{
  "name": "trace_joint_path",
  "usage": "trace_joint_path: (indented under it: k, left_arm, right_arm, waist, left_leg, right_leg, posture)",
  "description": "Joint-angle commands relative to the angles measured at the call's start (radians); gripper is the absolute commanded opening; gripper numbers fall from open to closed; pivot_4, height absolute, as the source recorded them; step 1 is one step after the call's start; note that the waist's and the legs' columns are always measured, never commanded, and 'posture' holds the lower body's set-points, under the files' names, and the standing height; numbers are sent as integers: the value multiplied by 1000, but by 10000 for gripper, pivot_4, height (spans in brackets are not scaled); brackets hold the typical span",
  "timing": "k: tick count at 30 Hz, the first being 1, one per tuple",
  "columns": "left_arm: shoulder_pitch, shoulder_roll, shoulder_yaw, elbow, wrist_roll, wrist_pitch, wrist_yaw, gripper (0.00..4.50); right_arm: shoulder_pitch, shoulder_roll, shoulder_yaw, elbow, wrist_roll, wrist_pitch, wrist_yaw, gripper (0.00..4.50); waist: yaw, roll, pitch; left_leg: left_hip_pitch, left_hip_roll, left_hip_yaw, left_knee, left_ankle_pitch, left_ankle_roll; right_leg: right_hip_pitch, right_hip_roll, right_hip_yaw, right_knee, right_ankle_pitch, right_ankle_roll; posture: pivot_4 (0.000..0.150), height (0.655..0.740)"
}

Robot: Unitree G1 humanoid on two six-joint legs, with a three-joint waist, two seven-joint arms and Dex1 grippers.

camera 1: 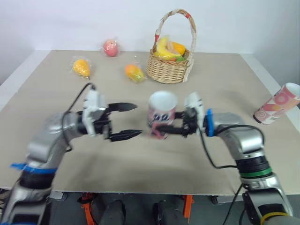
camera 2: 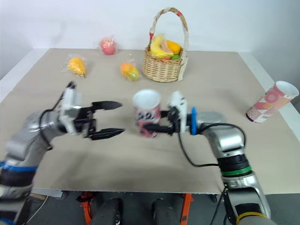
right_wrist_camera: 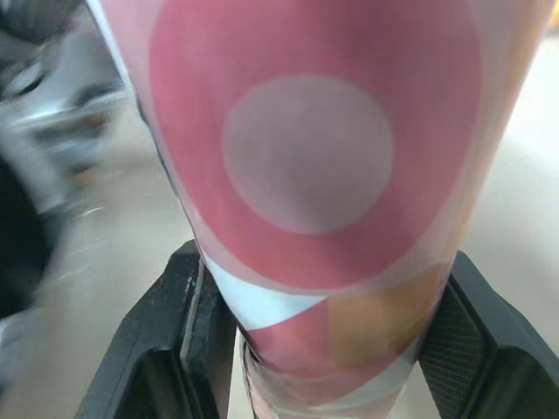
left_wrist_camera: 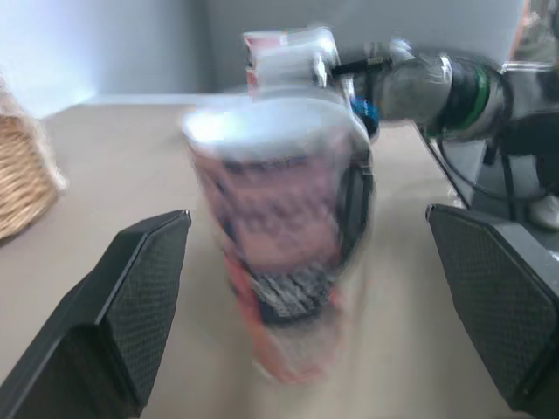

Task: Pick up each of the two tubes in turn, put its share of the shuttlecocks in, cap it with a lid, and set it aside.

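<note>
Evidently the pink-and-white patterned cardboard tube [camera 1: 162, 107] is light, thin-walled and crushable; it stands upright, seemingly lifted, over the tan table's [camera 1: 225, 93] middle, the right gripper [camera 1: 159, 128] clamped around its lower wall; a gentle squeeze suits; the left gripper [camera 1: 137, 120] gapes just beside it.

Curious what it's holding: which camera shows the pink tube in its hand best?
Right eye view: the whole pink tube, upright, white top visible. Left eye view matches. Left wrist view shows its side; right wrist view, its patterned wall up close.
</note>
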State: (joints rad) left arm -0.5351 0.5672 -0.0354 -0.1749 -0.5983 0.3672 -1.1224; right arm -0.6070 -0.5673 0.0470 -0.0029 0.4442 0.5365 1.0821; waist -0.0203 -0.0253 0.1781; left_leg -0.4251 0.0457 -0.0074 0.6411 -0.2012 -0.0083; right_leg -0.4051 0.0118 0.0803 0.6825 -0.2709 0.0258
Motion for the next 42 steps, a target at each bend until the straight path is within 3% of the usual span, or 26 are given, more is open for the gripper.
trace_joint_path:
  k: [1, 4, 8, 15, 20, 25, 28, 33, 42]
  left_arm:
    - [-144, -86, -62, 108, 86, -31, 62, 45000]
    - [-286, -199, -82, 257, 136, -45, 138, 45000]
    - [-378, -270, -100, 386, 201, -78, 159, 45000]
    - [-417, -293, -148, 498, 289, -98, 126, 45000]
    - [-400, -290, -139, 489, 298, -104, 125, 45000]
    - [-390, -281, -133, 473, 307, -97, 135, 45000]
    - [-386, -276, -123, 463, 303, -87, 139, 45000]
    - [-371, -265, -116, 436, 293, -70, 133, 45000]
    - [-184, -152, -28, 251, 212, 119, 166, 45000]
  right_arm:
    - [3, -42, -207, 72, 1, -27, -167, 27021]
    - [71, -76, -328, 134, -28, -49, -292, 27021]
    - [112, -78, -400, 185, -42, -87, -391, 27021]
    - [75, -72, -461, 351, -73, -173, -539, 27021]
    - [73, -76, -446, 429, -82, -188, -545, 27021]
    - [83, -75, -436, 470, -82, -189, -524, 44496]
    - [92, -91, -429, 480, -90, -175, -523, 44496]
    - [164, -129, -437, 401, -71, -144, -473, 44496]
    - [464, -267, -450, 39, 83, 22, -199, 44496]
  waist:
    - [0, 0, 0]
    - [0, 0, 0]
    - [-6, 1, 0]
    - [-25, 1, 0]
    - [-24, 2, 0]
    - [-24, 2, 0]
    - [-24, 2, 0]
    - [-23, 2, 0]
    - [-30, 6, -1]
  left_leg:
    - [0, 0, 0, 0, 0, 0]
    - [-1, -1, 2, -1, -1, 1]
    - [-2, -2, 2, -2, -1, 2]
    - [1, -1, 5, -3, -1, 2]
    - [1, -2, 6, -3, -1, 1]
    - [1, -2, 5, -2, -1, 1]
    - [1, -2, 6, -2, 0, 1]
    - [1, -2, 6, -2, 0, 1]
    - [2, -2, 7, -2, -1, 1]
  right_leg:
    - [0, 0, 0, 0, 0, 0]
    - [-1, 0, 3, 0, 0, 0]
    - [-2, -1, 4, -1, 0, 0]
    - [-2, 0, 7, 0, 0, 0]
    - [-2, -1, 8, 1, 0, 1]
    - [-1, -1, 7, 0, 1, 2]
    - [-1, -1, 8, 0, 1, 2]
    - [-1, -1, 8, 0, 1, 2]
    - [-1, -1, 10, 1, 0, 3]
  posture:
    - [1500, 7400]
    - [1500, 7400]
    - [1500, 7400]
    - [1500, 7400]
    - [1500, 7400]
    - [1500, 7400]
    - [1500, 7400]
    - [1500, 7400]
    - [1500, 7400]
